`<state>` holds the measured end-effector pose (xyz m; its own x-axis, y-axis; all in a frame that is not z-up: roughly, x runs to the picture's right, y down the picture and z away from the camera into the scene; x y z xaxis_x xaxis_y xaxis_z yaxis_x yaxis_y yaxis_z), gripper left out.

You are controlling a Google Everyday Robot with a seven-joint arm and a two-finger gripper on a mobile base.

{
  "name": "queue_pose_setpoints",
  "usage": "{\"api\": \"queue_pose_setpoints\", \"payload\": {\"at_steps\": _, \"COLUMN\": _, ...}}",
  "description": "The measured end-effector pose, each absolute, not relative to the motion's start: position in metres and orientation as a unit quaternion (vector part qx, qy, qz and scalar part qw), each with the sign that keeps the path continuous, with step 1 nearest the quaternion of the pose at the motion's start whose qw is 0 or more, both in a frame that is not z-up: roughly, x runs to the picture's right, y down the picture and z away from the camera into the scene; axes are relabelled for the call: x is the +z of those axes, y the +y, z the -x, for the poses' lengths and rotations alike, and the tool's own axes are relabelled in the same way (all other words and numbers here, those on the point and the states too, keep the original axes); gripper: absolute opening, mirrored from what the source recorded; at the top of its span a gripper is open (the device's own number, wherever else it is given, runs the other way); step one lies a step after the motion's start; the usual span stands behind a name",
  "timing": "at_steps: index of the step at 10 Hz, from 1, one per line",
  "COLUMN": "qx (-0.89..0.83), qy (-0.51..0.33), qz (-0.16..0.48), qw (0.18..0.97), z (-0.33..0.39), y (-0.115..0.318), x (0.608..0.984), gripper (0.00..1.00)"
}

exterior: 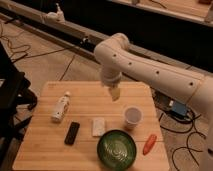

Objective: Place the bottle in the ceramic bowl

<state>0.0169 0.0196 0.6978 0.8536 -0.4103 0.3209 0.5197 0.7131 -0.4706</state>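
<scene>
Claw: my gripper [115, 93] hovers over the wooden table's [85, 95] far side, jaws wide, empty.
Bottle: small white plastic bottle [61, 107] lies flat, leftward in view and nearer, neck pointing far-right.

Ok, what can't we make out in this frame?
Camera view:
- Bottle: label too small to read.
- Gripper, hovering above the table's far side, jaws open: its height over the top is unclear from one view.
- Arm: base cut off by the right edge.
</scene>
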Motion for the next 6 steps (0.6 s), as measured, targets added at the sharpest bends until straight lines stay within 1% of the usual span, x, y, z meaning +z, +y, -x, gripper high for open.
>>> {"api": "queue_pose_setpoints", "payload": {"at_steps": 6, "qx": -0.246, "qy": -0.101, "qz": 0.281, "qw": 0.922, "z": -0.0174, "y": 0.0168, "x": 0.6998, "gripper": 0.65}}
